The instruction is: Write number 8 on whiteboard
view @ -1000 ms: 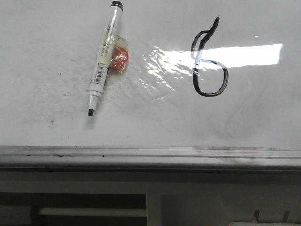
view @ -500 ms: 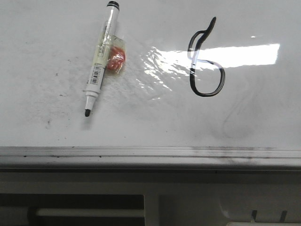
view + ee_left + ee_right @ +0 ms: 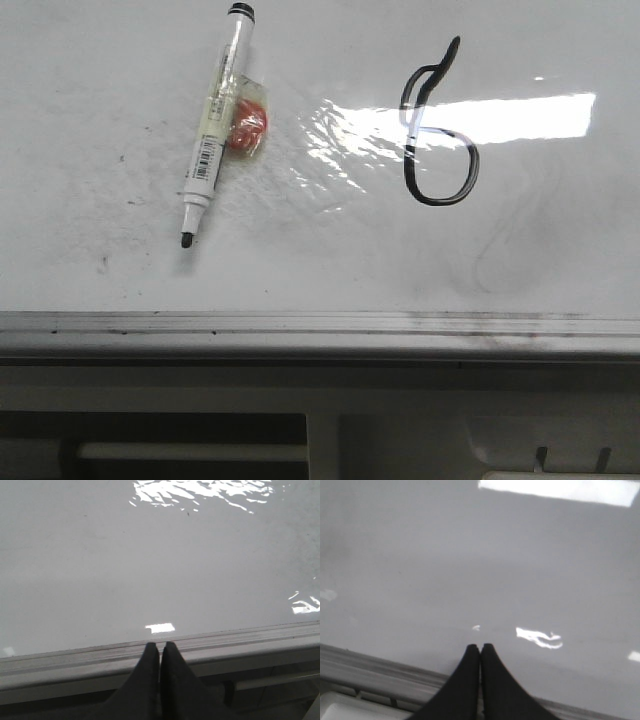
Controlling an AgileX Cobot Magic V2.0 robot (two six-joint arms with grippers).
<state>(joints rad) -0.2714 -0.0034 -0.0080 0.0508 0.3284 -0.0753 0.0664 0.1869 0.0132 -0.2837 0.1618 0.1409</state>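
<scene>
The whiteboard point(image 3: 320, 270) fills the front view, glossy white with grey smudges and a bright light reflection. The black number 8 point(image 3: 437, 130) is drawn at its right, a narrow slanted upper loop over a rounder lower loop. An uncapped marker point(image 3: 213, 128) lies loose on the board at the left, tip toward the near edge, beside an orange wrapped thing point(image 3: 247, 125). No gripper shows in the front view. My left gripper point(image 3: 159, 645) is shut and empty over the board's metal edge. My right gripper point(image 3: 480, 646) is shut and empty just inside the board's edge.
The board's metal-edged frame point(image 3: 320, 325) runs across the near side. Below it stands a dark grey shelf with slots point(image 3: 330, 430). Faint grey erased curls point(image 3: 510, 240) mark the board right of the figure.
Over the last second the whole front view shifted slightly left. Since half a second ago nothing has moved.
</scene>
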